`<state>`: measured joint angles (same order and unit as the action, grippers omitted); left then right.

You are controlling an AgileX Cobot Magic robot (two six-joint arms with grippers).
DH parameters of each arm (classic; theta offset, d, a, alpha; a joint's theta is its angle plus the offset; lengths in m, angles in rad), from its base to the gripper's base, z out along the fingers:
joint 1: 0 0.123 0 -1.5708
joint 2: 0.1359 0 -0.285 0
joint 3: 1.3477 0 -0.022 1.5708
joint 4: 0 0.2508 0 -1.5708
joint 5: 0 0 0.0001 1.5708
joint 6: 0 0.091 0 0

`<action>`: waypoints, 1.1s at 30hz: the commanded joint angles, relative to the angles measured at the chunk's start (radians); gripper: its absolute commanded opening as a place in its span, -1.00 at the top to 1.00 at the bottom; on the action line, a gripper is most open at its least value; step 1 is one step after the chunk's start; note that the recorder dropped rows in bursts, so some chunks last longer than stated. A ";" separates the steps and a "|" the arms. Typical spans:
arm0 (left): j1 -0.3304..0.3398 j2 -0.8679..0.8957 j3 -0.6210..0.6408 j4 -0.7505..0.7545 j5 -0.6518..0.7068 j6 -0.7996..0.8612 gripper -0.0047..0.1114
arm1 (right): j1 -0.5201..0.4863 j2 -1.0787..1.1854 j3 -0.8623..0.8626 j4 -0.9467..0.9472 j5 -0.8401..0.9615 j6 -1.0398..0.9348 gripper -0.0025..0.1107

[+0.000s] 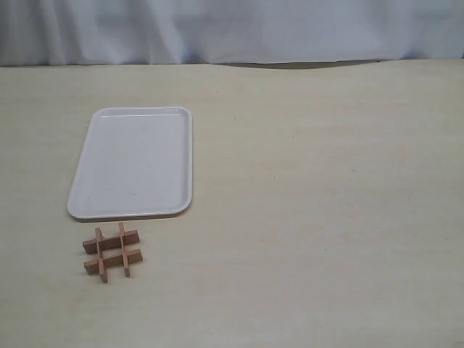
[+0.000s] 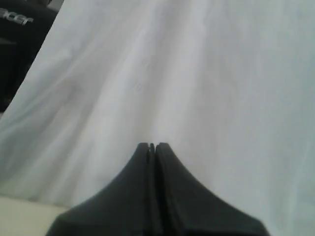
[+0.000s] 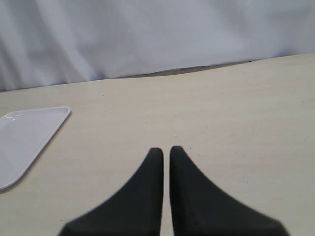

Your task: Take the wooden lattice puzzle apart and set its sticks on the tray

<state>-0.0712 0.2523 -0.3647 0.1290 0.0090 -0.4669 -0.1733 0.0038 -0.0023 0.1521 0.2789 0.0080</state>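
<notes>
Exterior view: wooden lattice puzzle (image 1: 112,251) sits on the desk (image 1: 326,217) in the lower left of the frame, just below the near edge of the white tray (image 1: 130,159), close to it but not touching. All four sticks (image 1: 110,242) are interlocked in the hash shape. Nothing is on the tray, and no arm shows in this view. White cloth backdrop (image 1: 232,29) runs across the top. Left wrist view: left end effector (image 2: 152,146) has its fingers pressed together and holds nothing. It faces the white cloth (image 2: 197,73), with only a sliver of desk at lower left. There's a dark object in the upper left corner, can't tell what. Puzzle and tray are not in this view. Right wrist view: right end effector (image 3: 166,150) is nearly pressed together, just a thin slit between the fingers, nothing pinched. One tray corner shows at the left edge and bare desk lies ahead. Puzzle not visible here. Progress as I read it: zero. No stick is separated and none is on the tray. The whole job is left: approach, grip, pull apart, then place four sticks.
</notes>
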 commanded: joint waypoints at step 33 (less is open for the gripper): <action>-0.785 1.227 -0.287 -0.060 0.653 -0.066 0.92 | 0.002 -0.004 0.002 -0.004 0.006 0.003 0.88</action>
<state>-0.8487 1.4464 -0.6533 0.0655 0.6895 -0.5192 -0.1733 0.0038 -0.0023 0.1521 0.2789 0.0080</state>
